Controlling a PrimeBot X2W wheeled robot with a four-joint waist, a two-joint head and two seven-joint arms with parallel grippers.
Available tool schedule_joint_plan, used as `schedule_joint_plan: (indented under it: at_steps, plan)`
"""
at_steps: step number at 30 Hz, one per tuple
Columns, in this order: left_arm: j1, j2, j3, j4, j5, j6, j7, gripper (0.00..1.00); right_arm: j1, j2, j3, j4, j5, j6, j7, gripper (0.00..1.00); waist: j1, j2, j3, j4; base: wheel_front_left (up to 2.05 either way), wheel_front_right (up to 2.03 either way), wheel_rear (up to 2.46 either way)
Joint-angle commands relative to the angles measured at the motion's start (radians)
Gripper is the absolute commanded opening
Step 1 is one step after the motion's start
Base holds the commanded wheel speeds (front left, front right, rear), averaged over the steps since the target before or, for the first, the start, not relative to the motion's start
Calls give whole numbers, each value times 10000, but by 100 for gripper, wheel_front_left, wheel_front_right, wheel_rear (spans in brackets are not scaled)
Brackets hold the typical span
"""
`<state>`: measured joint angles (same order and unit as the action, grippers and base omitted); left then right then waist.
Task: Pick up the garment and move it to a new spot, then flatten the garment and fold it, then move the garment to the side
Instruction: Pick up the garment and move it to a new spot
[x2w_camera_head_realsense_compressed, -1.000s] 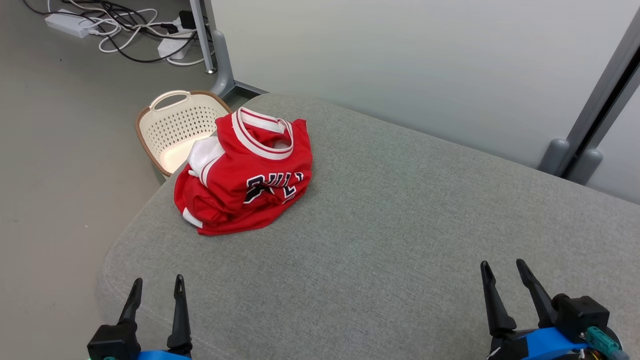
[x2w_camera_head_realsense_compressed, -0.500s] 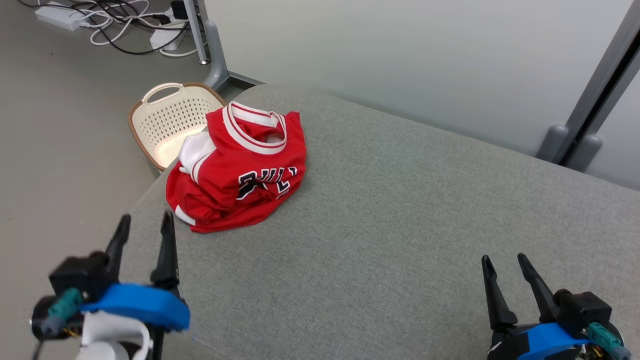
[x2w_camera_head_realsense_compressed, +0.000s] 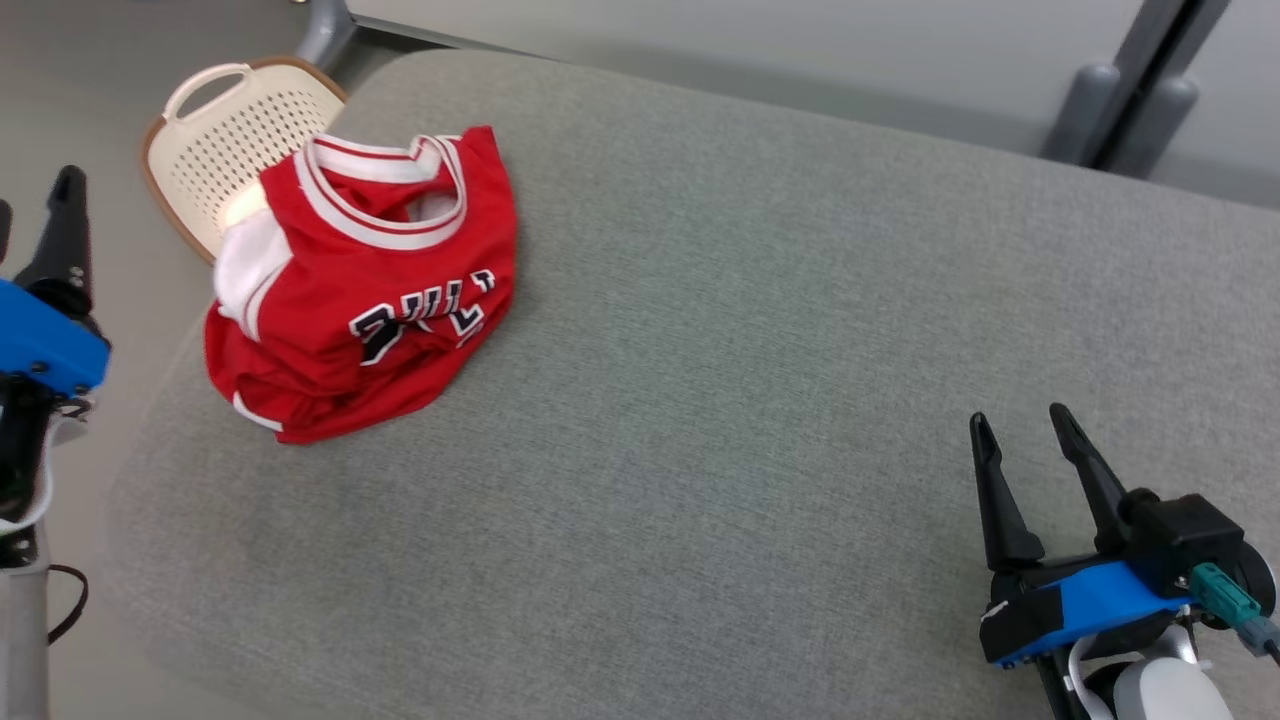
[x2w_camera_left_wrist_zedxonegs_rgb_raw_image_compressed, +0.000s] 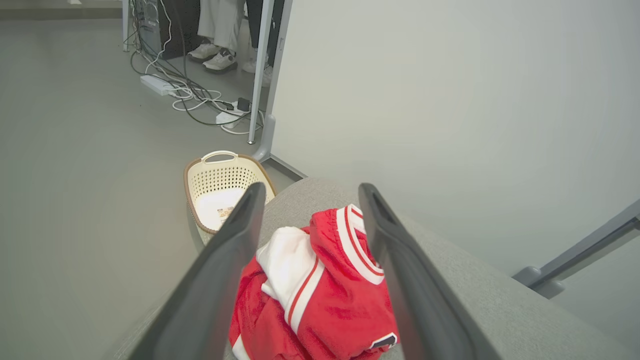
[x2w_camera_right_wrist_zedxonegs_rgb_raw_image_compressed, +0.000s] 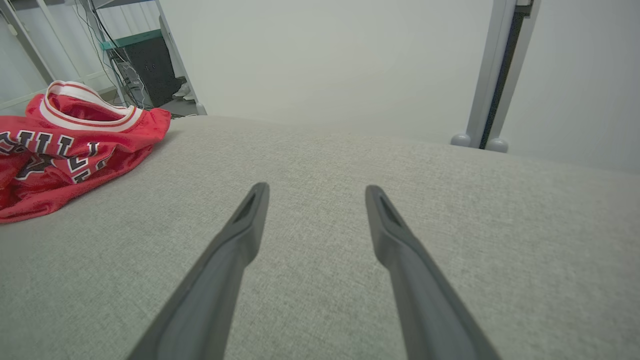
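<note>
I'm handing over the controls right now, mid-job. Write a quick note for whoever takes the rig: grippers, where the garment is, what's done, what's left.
Left gripper: open, empty, raised off the left edge of the grey cushion, fingers aimed at the red jersey, not touching it.
Right gripper: open, empty, over the cushion's near right part, well apart from the jersey.
Jersey: crumpled heap at the cushion's far left corner, beside the cream basket on the floor.
Done: nothing yet; the jersey is not picked up.
Left: grasp and move it, flatten, fold, move it aside.
</note>
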<state>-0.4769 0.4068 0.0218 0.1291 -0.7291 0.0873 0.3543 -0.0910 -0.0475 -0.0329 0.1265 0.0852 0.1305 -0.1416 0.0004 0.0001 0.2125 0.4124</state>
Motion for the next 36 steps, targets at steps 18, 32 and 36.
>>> schedule_joint_plan:
  at_steps: [18,32,36]
  plan:
    - [-897,904,261,2396,-989,6,2083,100,-788,-51,-136,-983,-296,5,200,100,-4,-1,2534,-2356,0,0,0]
    - [-607,1566,-698,3099,109,589,2805,0,-770,-50,21,-575,38,5,-48,100,-4,-1,1853,-2562,0,0,0]
    - [-1067,1663,-730,2624,296,472,2376,0,-642,-48,41,-258,253,5,-225,100,-4,-1,1291,-2449,0,0,0]
